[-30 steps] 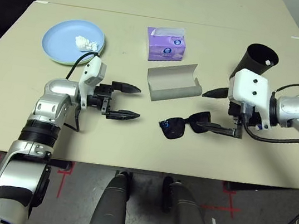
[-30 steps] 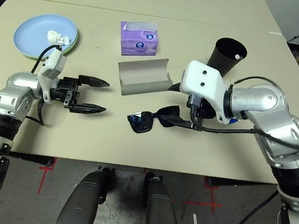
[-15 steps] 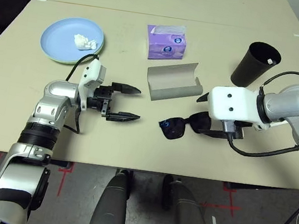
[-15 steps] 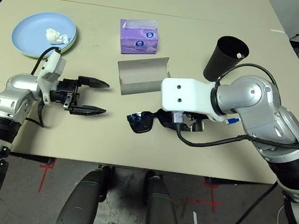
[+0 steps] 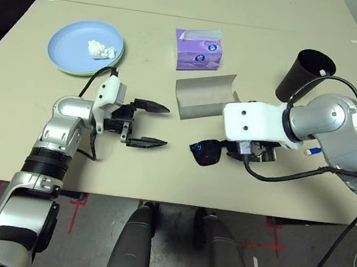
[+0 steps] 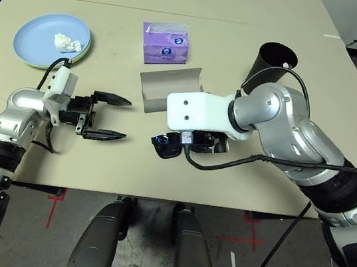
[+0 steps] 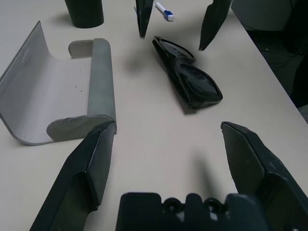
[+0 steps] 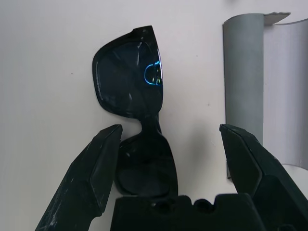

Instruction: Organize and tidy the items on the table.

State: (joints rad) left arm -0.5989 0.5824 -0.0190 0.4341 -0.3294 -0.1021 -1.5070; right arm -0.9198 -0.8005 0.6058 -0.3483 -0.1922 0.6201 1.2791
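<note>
Lying nearest on the beige surface [image 5: 158, 177], the black sunglasses [image 8: 137, 125] rest folded, lenses up, with the right jaws [image 8: 168, 163] poised directly over them, spread wide, one finger on either side of the frame and neither seen touching it. The right arm's white wrist housing covers part of the glasses in the head views, leaving one lens showing [image 5: 204, 153].

To the robot's left, the left jaws [image 5: 147, 125] hover just above the surface, pointing level toward the sunglasses, spread wide and holding nothing.

Just beyond the sunglasses, the grey glasses case [image 5: 204, 96] lies open, its curved lid standing up. A white pen with a blue tip [image 7: 164, 10] lies on the surface past the sunglasses, near the black cup [image 5: 302, 71], which stands upright at the right with a small white end showing at its rim.

Farther back at centre sits a purple tissue box [image 5: 197, 50]. At far left, the light blue plate [image 5: 70, 47] rests on the pale green plate [image 5: 86, 74], whose edge peeks out beneath, and the crumpled white tissue wad [image 5: 100, 49] lies on the blue one.
</note>
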